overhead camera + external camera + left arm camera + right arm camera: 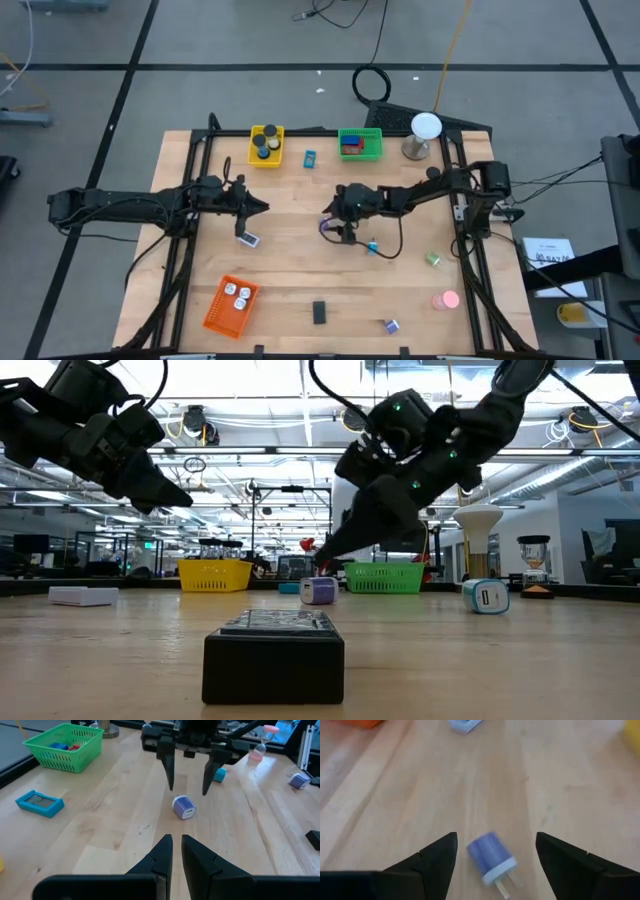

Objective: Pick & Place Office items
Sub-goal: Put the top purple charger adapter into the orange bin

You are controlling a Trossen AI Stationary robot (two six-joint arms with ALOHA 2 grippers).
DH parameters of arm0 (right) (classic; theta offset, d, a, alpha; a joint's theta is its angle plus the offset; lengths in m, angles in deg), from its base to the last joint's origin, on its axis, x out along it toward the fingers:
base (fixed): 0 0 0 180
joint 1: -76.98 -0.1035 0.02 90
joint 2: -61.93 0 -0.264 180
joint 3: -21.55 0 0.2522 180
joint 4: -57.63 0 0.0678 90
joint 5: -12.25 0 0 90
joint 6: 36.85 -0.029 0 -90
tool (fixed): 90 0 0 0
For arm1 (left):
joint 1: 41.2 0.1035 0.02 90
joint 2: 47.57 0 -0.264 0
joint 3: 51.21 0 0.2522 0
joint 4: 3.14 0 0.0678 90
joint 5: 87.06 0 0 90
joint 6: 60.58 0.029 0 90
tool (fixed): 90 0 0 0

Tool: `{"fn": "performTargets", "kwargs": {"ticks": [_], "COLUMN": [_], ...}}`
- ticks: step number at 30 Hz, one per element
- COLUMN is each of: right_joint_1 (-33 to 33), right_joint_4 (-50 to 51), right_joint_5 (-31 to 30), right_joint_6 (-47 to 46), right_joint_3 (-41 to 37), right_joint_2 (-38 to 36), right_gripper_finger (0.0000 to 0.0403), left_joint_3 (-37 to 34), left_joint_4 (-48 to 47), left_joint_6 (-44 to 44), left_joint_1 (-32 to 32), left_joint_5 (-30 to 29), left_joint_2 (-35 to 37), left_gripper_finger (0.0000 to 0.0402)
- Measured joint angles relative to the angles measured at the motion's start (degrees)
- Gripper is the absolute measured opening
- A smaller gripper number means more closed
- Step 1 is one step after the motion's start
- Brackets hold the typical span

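My right hand (335, 228) hangs above the middle of the counter (300, 270), and its two fingers (169, 767) stand wide apart. Between them, lying free on the wood, is a small purple plug piece (491, 856) with a white face; in my right wrist view it is tilted, its white end with two prongs pointing toward me, and neither finger touches it. From the left wrist view, the purple piece (183, 806) lies just beneath the open fingertips, on the counter.

My left hand (262, 207) is to the left of the purple piece, well apart from it, raised over the counter with its fingers (162, 857) nearly together and nothing between them.

Beyond the purple piece, at the far edge of the counter, stands the green basket (360, 144) with red and blue blocks inside. A cyan flat piece (309, 158) lies on the counter beside this basket, between it and the yellow basket (266, 146), which holds two sand timers with black ends. Another cyan piece (372, 246) lies near the purple piece, on its right. On the near side of the purple piece, a black block (319, 312) lies on the counter, and the orange basket (231, 304) with white bits is to the left of the block.
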Motion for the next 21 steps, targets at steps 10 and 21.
{"fn": "performTargets", "kwargs": {"ticks": [10, 21], "right_joint_1": [0.99, 0.97], "right_joint_4": [-5.85, -8.3], "right_joint_5": [4.15, 5.05], "right_joint_6": [2.5, 2.47], "right_joint_3": [-0.02, 0.02], "right_joint_2": [6.72, 9.69], "right_gripper_finger": [0.0243, 0.0173], "left_joint_3": [0.0, 0.0], "left_joint_4": [0.2, 0.2], "left_joint_6": [2.16, 2.18], "left_joint_1": [-0.28, -0.28], "left_joint_5": [0.05, 0.07], "left_joint_2": [-0.02, -0.02], "left_gripper_finger": [0.0042, 0.0042]}}
